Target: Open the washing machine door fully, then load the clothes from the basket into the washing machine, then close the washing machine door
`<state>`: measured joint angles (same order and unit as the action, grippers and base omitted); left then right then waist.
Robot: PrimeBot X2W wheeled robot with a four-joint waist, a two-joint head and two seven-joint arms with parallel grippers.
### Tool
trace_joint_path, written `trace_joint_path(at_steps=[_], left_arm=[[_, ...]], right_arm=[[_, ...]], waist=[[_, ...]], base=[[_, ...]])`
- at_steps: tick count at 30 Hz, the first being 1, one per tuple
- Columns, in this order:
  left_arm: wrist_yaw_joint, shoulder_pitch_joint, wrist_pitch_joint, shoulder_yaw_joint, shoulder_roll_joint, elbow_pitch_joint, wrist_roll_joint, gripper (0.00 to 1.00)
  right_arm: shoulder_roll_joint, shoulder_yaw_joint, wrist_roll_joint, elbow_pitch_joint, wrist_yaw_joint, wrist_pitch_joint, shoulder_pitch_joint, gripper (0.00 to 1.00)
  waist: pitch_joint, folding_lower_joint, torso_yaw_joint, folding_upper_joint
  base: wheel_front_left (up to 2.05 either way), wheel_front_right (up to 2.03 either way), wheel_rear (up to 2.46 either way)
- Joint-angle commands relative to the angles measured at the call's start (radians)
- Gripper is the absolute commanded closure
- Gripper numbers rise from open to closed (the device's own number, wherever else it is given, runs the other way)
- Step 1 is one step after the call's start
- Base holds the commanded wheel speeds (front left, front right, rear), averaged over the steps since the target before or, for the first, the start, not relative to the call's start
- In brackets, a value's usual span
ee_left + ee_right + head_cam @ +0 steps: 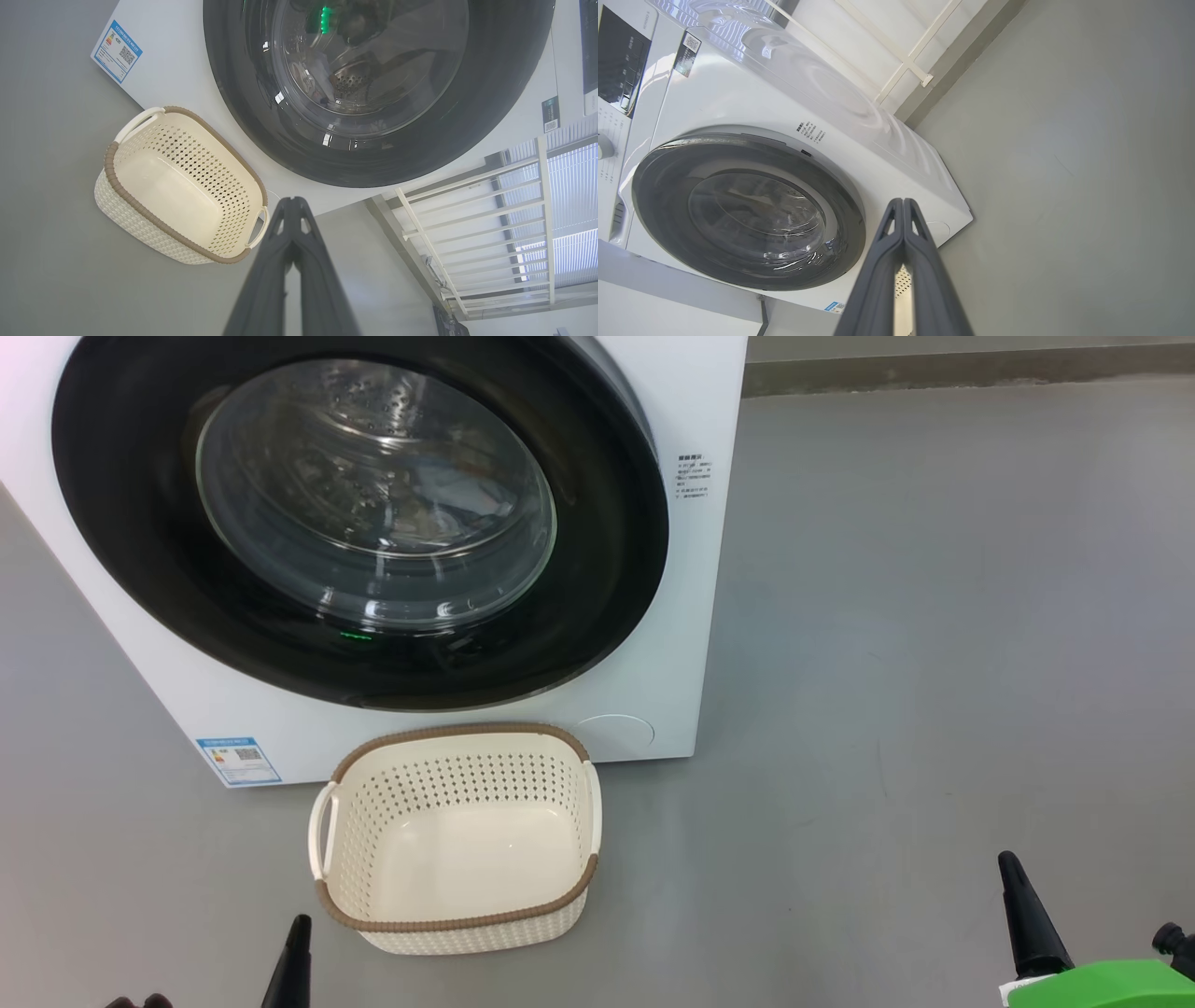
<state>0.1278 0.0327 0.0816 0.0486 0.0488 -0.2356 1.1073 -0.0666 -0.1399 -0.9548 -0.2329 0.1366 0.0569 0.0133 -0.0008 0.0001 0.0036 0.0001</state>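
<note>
Nearest are the two grippers, low by the near edge of the floor (pixel 934 663). The left gripper (pixel 299 929) has its fingers pressed tight together and holds nothing. The right gripper (pixel 1011 868) is the same: pinched closed, with nothing in it. Both are well apart from the machine.

The biggest thing is the washing machine (pixel 695 579), white, standing at the far side of the floor. Its round black washing machine door (pixel 121 532) looks pushed closed against the front. The basket (pixel 457 924) sits on the floor just in front of the machine, below the door, with nothing in it. I think the clothes are inside the drum, but the glass is too shiny to tell. A small blue label (pixel 238 761) is at the machine's lower left corner.

The job looks almost done. The last bit is making sure the door is really closed. Push on the black ring, not the glass bowl. Push flat and slowly, and stop when the ring sits even all round.
</note>
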Motion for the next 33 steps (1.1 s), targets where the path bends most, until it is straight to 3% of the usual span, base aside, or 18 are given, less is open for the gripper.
trace_joint_path(at_steps=[1, 33], left_arm=[[0.002, -0.047, -0.005, -0.028, 0.018, 0.017, 0.028, 1.00], [0.002, -0.099, -0.099, -0.086, 0.023, 0.002, 0.316, 1.00]], right_arm=[[-0.007, 0.014, -0.032, 0.022, -0.003, -0.007, -0.044, 1.00], [0.007, 0.021, -0.390, 0.002, -0.005, -0.101, -0.089, 1.00]], waist=[[0.000, 0.0000, 0.000, -0.0001], [0.002, 0.0000, -0.002, -0.0001]], base=[[0.00, 0.00, 0.00], [0.00, 0.00, 0.00]])
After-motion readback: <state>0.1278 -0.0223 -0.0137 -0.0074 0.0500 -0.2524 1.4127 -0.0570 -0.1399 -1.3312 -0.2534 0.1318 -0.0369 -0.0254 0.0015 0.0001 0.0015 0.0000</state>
